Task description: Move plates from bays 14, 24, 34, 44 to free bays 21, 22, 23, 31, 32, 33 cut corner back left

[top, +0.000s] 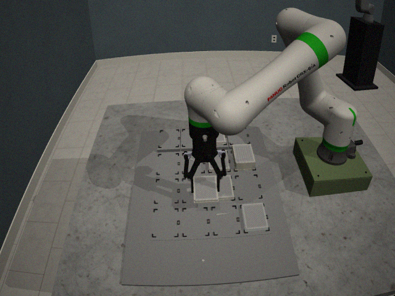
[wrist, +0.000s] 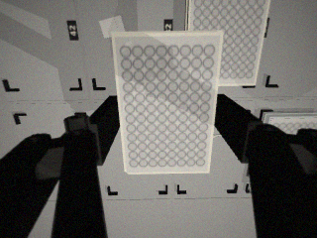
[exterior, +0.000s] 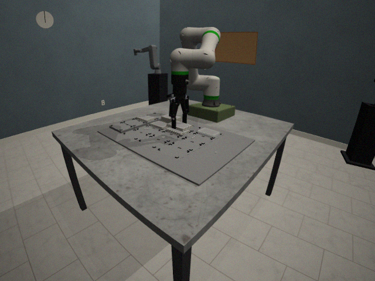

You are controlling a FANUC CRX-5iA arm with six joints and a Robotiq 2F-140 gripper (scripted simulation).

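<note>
Fingers are clamped on the sealed plate [wrist: 167, 101], one against each long side.

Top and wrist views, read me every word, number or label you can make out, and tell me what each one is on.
"FANUC Robot CRX-5iA": on the white forearm, with "FANUC" in red and the rest in dark letters.
"42": a small dark bay tag on the deck, in the wrist view; it is blurred, so this is only the likely reading.
Another bay tag, by the top edge of the held plate: too blurred to read.
Small tags between the bays in the top view: too small to read.
</note>
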